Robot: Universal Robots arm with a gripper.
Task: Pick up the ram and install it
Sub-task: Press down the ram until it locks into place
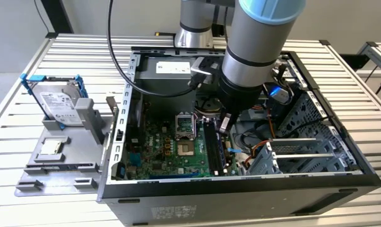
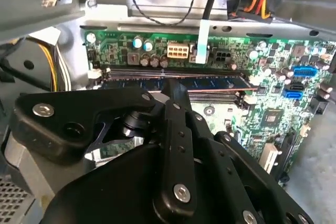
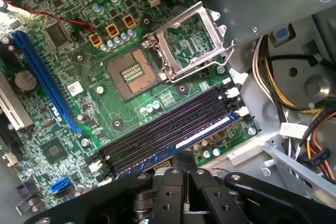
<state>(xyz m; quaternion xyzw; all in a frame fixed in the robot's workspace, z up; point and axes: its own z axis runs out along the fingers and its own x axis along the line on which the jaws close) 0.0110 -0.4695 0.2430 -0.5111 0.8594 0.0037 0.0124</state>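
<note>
The ram (image 2: pixel 220 83) is a thin bluish stick standing edge-up in one of the black slots (image 3: pixel 168 124) on the green motherboard (image 1: pixel 159 151), inside the open computer case. In the first wrist view the ram (image 3: pixel 210 129) lies one slot in from the outermost. My gripper (image 1: pixel 224 127) reaches down into the case over those slots. Its black fingers are shut together, and the gripper (image 2: pixel 173 83) tip meets the ram's upper edge near mid-length. In the first wrist view the gripper (image 3: pixel 184 157) sits just beside the stick. I cannot tell whether the fingers clamp the stick or only rest on it.
A hard drive in a blue frame (image 1: pixel 58 101) and a small silver chip (image 1: pixel 52 147) sit on a grey holder at the exterior view's left, outside the case. The open CPU socket (image 3: pixel 131 72) with its raised bracket (image 3: pixel 189 40) lies beside the slots. Cables (image 3: pixel 294 103) and a metal drive cage (image 1: pixel 304 151) crowd the other side.
</note>
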